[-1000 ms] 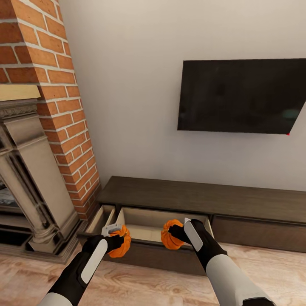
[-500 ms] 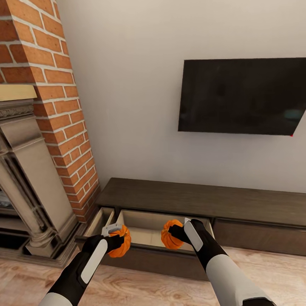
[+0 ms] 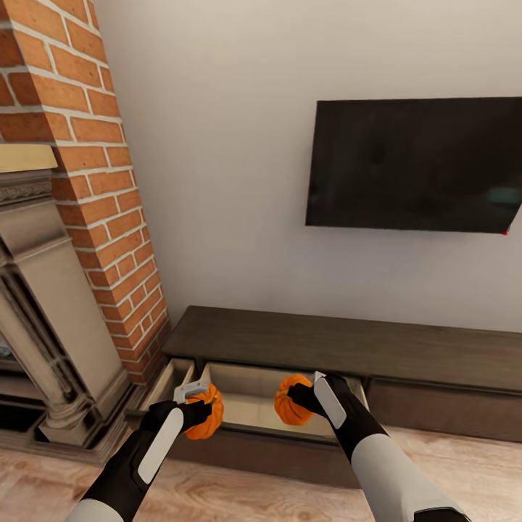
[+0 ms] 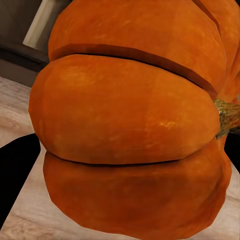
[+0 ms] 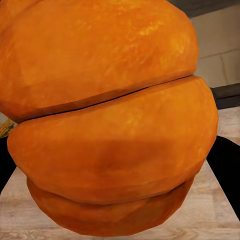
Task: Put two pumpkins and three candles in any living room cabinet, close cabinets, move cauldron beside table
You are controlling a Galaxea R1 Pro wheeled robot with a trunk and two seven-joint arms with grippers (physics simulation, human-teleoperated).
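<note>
I hold two ribbed orange pumpkins over the front of the cabinet (image 3: 341, 344), a long low dark-brown unit against the wall. My left gripper (image 3: 197, 409) is shut on one pumpkin (image 3: 205, 418), seen close up with its stem in the left wrist view (image 4: 130, 125). My right gripper (image 3: 299, 401) is shut on the other pumpkin (image 3: 288, 400), which the right wrist view (image 5: 110, 120) shows close up. Both hang above an open drawer (image 3: 254, 397) with a pale wood inside. A narrower drawer (image 3: 172, 377) to its left is open too.
A brick chimney (image 3: 94, 181) and a stone fireplace surround (image 3: 51, 319) stand at the left, close to my left arm. A black television (image 3: 413, 165) hangs on the wall above the cabinet. Pale wood floor (image 3: 239, 493) lies in front.
The whole picture has shifted slightly, so the camera has moved closer and a little right. Both pumpkins stay gripped in the same place relative to my arms.
</note>
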